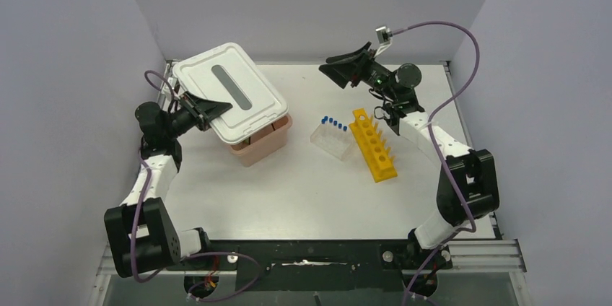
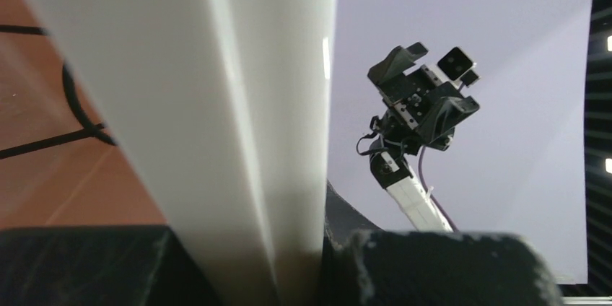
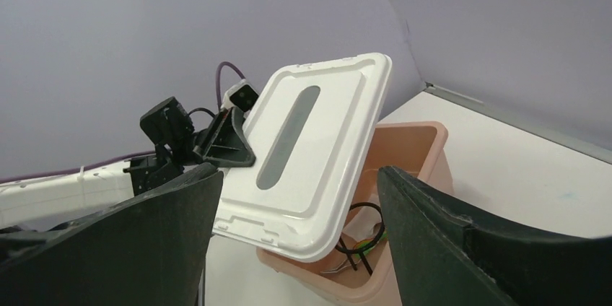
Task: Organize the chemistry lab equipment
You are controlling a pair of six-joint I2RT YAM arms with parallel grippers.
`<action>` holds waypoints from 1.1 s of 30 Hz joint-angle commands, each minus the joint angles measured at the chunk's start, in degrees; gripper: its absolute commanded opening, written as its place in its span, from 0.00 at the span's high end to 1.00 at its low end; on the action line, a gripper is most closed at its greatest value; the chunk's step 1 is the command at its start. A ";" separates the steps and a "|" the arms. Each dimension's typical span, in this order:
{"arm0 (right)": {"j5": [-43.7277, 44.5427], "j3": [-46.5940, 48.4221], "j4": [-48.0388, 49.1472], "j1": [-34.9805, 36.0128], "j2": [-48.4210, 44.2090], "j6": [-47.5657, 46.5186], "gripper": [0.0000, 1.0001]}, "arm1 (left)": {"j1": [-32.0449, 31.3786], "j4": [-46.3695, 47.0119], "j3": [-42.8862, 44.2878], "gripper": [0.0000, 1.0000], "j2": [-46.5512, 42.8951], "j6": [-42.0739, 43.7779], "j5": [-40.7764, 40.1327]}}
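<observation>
My left gripper (image 1: 216, 110) is shut on the edge of the white lid (image 1: 231, 97) and holds it tilted above the pink tub (image 1: 265, 140). In the left wrist view the lid's edge (image 2: 238, 104) fills the gap between the fingers (image 2: 447, 270). My right gripper (image 1: 339, 68) is open, empty and raised at the back. Its view shows the lid (image 3: 310, 154) lifted off the tub (image 3: 415, 151). Inside lie a black wire ring (image 3: 361, 213), metal tongs (image 3: 333, 268) and coloured sticks (image 3: 369, 242). A clear tube rack (image 1: 333, 140) with blue-capped tubes (image 1: 333, 124) and a yellow holed rack (image 1: 374, 144) stand on the table.
The two racks stand side by side right of the tub, in front of the right arm. White walls enclose the table on the left, back and right. The right arm (image 2: 422, 104) shows in the left wrist view against the right wall.
</observation>
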 commanded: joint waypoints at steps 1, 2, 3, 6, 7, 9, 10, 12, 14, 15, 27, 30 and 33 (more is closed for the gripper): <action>-3.38 6.52 5.68 2.47 3.61 1.91 0.19 | 0.42 -0.94 2.64 1.00 0.21 4.69 4.12; -3.83 7.21 7.47 3.10 5.50 3.07 0.19 | 0.47 -1.21 2.55 1.00 0.30 4.55 3.70; -4.00 7.55 9.57 3.75 7.17 4.82 0.19 | 0.47 -2.70 2.72 1.00 0.49 5.67 3.23; -4.44 8.15 15.29 4.96 11.19 9.34 0.19 | 0.45 -8.35 2.98 1.00 1.59 9.23 1.34; -4.48 8.26 16.02 5.35 11.95 9.87 0.19 | 0.47 -8.65 2.54 1.00 1.97 9.52 0.63; -4.72 8.65 15.41 6.01 12.88 9.52 0.19 | 0.47 -8.79 1.84 1.00 2.82 10.13 -0.75; -4.99 9.07 14.05 6.41 13.25 8.73 0.19 | 0.47 -8.77 1.69 1.00 3.43 10.50 -1.42; -5.18 9.45 11.15 7.28 13.63 6.18 0.19 | 0.47 -9.23 1.52 1.00 4.52 11.17 -2.40; -5.34 9.62 9.29 7.79 13.80 4.94 0.19 | 0.47 -9.94 1.71 0.95 5.40 12.07 -3.36; -5.35 9.56 9.13 7.95 13.94 4.76 0.19 | 0.47 -10.67 1.95 0.92 5.78 12.58 -3.78; -6.76 8.20 3.93 11.58 15.78 2.70 0.19 | 0.38 -16.13 3.81 0.79 7.94 17.35 -4.01; -6.23 8.96 -2.39 12.92 15.60 -2.00 0.19 | 1.54 -10.36 1.74 0.90 5.66 13.47 -3.83; -6.21 9.62 -5.57 13.45 15.61 -3.43 0.19 | 2.59 -3.17 -0.24 1.00 3.82 7.05 -3.62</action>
